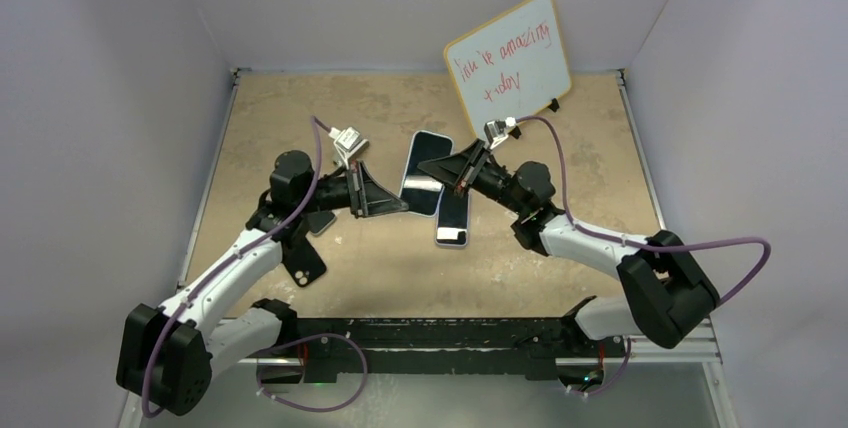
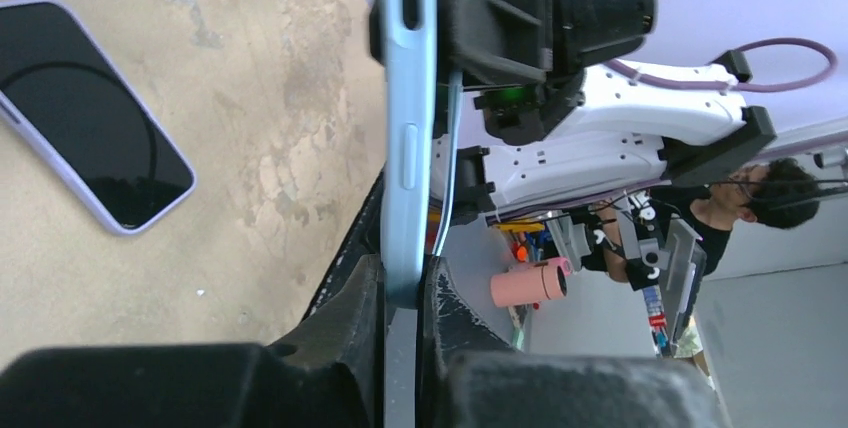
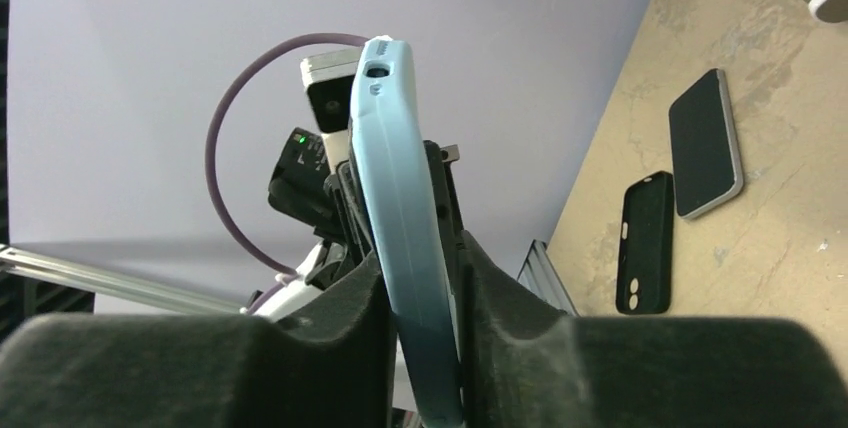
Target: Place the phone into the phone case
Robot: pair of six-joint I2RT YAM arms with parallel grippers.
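Both arms are meeting over the middle of the table [image 1: 560, 248] and sharing one load: the pale blue case [image 2: 405, 98] with what looks like the phone [image 1: 428, 148] sitting dark-face-up inside it. The left claw [image 2: 403, 283] is pinching one end of the case edge-on, jaws narrow and tight on the rim. The right claw [image 3: 420, 278] is clamping the opposite end the same way.

My guess is they're holding it in the air from both ends so one side is bracing while the other is squeezing the lip over the phone's edge. A thin pale strip is showing beside the case in the left wrist view. I can't tell if that's an unseated phone edge or just the case lip, so I'm not calling it fully seated.

The other stuff is lying flat and out of play. There's a spare phone [image 1: 452, 223] right under the held one, a black case [image 3: 645, 243], and a lavender phone [image 2: 95, 113].
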